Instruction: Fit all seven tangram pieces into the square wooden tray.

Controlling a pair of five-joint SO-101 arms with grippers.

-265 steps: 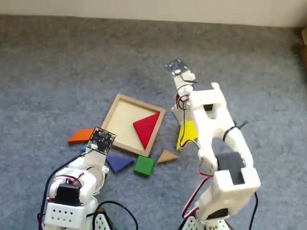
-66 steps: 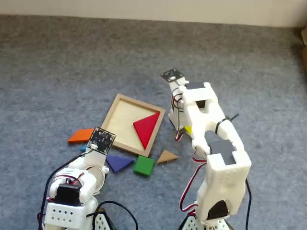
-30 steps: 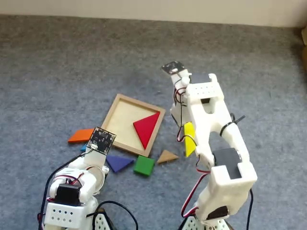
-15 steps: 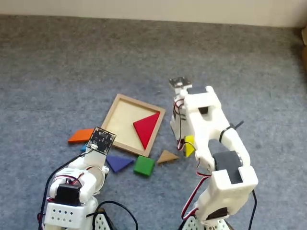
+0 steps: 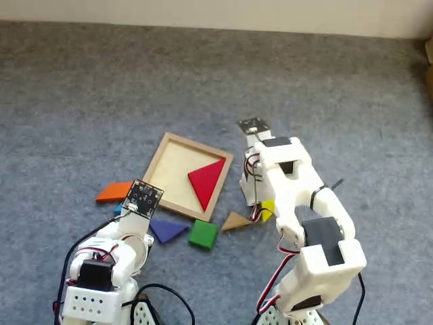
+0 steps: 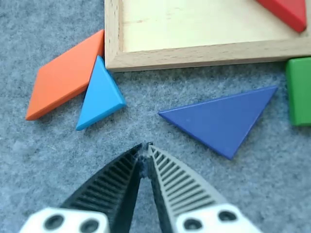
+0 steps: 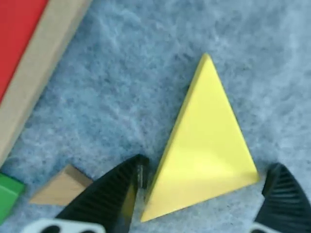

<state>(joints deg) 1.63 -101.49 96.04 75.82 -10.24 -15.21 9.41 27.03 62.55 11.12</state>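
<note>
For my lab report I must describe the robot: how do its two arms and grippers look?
The left arm and right arm are white blocky plastic with black motors and red and black cables. The gripper fingers are black, ribbed and tapered.

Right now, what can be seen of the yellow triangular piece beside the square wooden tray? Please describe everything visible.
The yellow triangular piece is flat and smooth, with a slight shine and clean edges, like painted wood. It seems to lie flat on the grey carpet, outside the square wooden tray and apart from its rim. The right gripper is open, with one finger at each side of the piece's wide end; I cannot tell whether they touch it. A small tan triangle lies near, not touching.
</note>
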